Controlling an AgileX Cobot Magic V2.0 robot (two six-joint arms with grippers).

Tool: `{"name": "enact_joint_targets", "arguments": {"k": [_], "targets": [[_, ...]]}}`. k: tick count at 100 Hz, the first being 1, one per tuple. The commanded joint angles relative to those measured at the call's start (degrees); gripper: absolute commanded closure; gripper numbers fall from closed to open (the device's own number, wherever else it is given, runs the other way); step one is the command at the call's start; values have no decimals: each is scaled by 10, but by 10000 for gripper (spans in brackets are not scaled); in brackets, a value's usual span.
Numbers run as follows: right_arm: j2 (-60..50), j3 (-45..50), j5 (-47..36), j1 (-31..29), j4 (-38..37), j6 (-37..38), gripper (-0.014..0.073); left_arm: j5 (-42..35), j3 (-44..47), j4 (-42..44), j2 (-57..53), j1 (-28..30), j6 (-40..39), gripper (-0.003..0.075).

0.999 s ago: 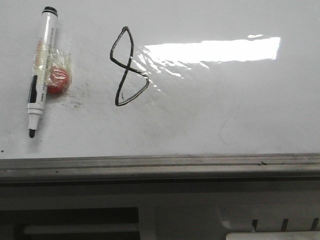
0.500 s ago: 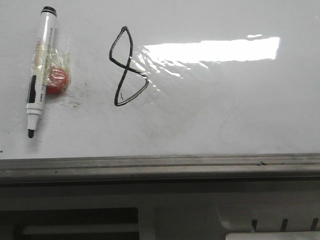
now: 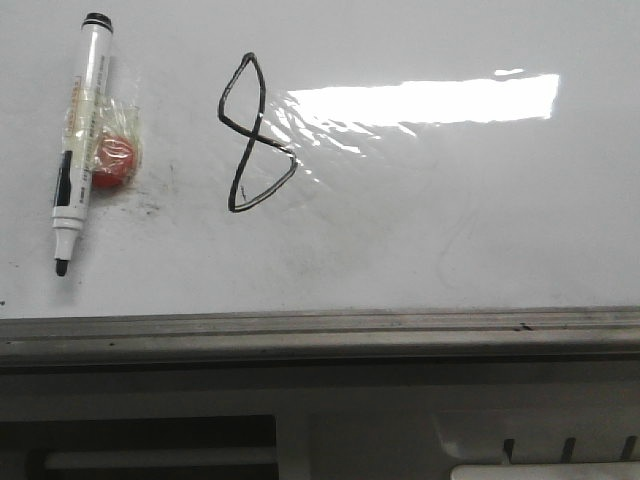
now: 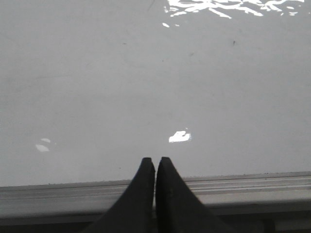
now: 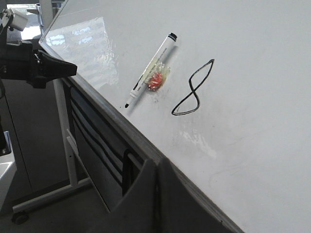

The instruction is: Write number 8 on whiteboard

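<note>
Number 8 [image 3: 254, 135] already drawn on the whiteboard [image 3: 450, 220], left of centre, just left of the bright glare band; loops angular, slanted, line closed at both ends. Same figure visible from the right wrist [image 5: 193, 89], beyond the board's grey edge strip

Marker pen [image 3: 78, 140] lying flat at the far left, uncapped tip pointing toward the near edge, cap end pointing far. Taped to its barrel on the right side: a small red knob [image 3: 113, 162] in clear wrap

Left gripper [image 4: 155, 165] hanging over the near edge strip, fingers pressed together, nothing between them. Right gripper [image 5: 156, 167] off the board past the near edge, likewise closed and empty

By the look of things, writing done, pen set down. Should more work be called for: pen likely light, rigid, smooth plastic, prone to roll or skid on the glossy board; best pinched across the barrel mid-length, on the taped section for extra grip, clear of the wet tip. Board itself stiff, slick, tilted; fresh ink apt to smear under any brush of a finger, so worth keeping well apart from the figure
</note>
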Motion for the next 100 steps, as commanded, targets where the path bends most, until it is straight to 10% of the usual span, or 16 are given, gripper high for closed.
{"name": "enact_joint_targets", "arguments": {"k": [1, 49, 100], "targets": [[5, -16, -45, -2, -6, -1, 657, -35, 18, 0, -17, 1, -8, 741], [5, 38, -124, -40, -34, -1, 657, -35, 18, 0, -17, 1, -8, 741], [5, 144, -393, -483, -35, -1, 657, -35, 18, 0, -17, 1, -8, 741]]}}
